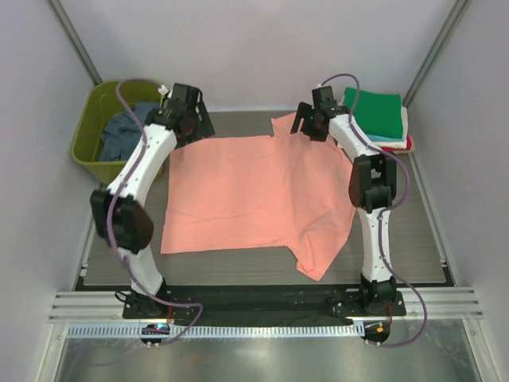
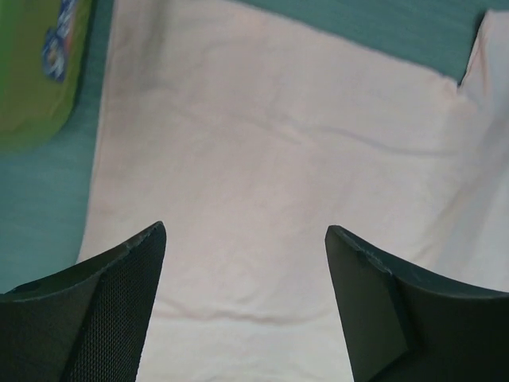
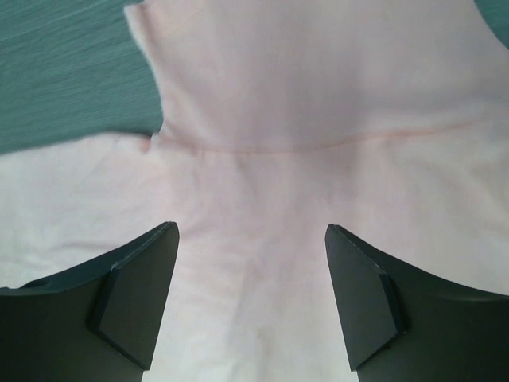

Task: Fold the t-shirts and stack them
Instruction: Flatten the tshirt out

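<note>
A salmon-pink t-shirt [image 1: 254, 195] lies spread flat on the table, one sleeve pointing to the far edge and one to the near edge. My left gripper [image 1: 193, 126] hovers open over its far left corner. In the left wrist view the cloth [image 2: 262, 159] fills the space between the open fingers [image 2: 246, 239], which hold nothing. My right gripper [image 1: 311, 124] hovers open over the far sleeve. The right wrist view shows the sleeve and its seam [image 3: 318, 87] ahead of the open, empty gripper [image 3: 250, 239]. A folded stack with a green shirt [image 1: 378, 111] on top sits at the back right.
An olive-green tub [image 1: 89, 135] stands off the table's far left corner with slate-blue cloth [image 1: 127, 131] in it; its wall shows in the left wrist view [image 2: 32, 72]. Cream, teal and red edges [image 1: 406, 142] show under the green shirt. White walls enclose the table.
</note>
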Motion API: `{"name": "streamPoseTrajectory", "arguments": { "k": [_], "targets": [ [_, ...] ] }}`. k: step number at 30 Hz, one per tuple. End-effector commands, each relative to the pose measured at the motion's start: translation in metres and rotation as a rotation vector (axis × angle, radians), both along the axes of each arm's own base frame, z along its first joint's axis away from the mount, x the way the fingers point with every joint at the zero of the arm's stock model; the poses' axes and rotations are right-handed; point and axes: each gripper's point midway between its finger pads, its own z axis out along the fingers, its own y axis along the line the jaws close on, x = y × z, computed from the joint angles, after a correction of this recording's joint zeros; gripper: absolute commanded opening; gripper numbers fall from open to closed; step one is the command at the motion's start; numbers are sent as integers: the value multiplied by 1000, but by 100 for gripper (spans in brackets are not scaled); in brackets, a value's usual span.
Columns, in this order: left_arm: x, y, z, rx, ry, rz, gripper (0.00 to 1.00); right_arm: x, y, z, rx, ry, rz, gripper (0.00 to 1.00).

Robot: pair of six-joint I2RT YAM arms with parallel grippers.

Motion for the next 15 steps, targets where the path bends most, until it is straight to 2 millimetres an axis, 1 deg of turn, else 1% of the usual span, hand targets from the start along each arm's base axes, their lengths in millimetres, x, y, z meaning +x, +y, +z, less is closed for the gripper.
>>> {"name": "streamPoseTrajectory", "arguments": {
  "k": [1,2,3,4,5,6,7,8,9,10,11,12,13,14,15],
  "targets": [
    [-57,23,7,77,-6,71,82,-33,-5,92,-49,-145,-23,80],
    [-83,32,-18,112,55,78,82,-41,-5,95,-70,-162,-32,80],
    [-95,39,-21,129,55,108,82,-52,-10,92,-93,-162,-49,80],
    [-116,45,-12,120,38,121,81,-79,-22,89,-128,-152,-87,80],
    [-139,54,-37,139,99,143,80,-87,-22,90,-123,-178,-96,80],
    [-152,57,-46,117,110,171,79,-100,-27,90,-121,-183,-113,80],
    [-165,57,-33,50,38,194,78,-128,-34,54,-127,-108,-139,79],
    [-187,60,-62,30,83,211,77,-137,-38,82,-93,-204,-176,79],
    [-193,56,-65,-41,48,241,77,-149,-42,75,-81,-208,-201,79],
    [-197,54,-68,-86,18,250,77,-178,-49,39,-95,-144,-212,79],
    [-214,59,-81,-93,24,265,76,-187,-49,53,-35,-190,-239,79],
    [-221,64,-87,-86,32,286,76,-199,-48,44,-22,-169,-238,79],
    [-233,71,-97,-69,68,319,77,-217,-50,27,-20,-131,-235,78],
    [-243,78,-107,-48,77,341,76,-226,-47,25,3,-121,-231,78],
    [-246,79,-113,-52,78,355,77,-239,-41,25,24,-121,-200,77]
  ]
}}
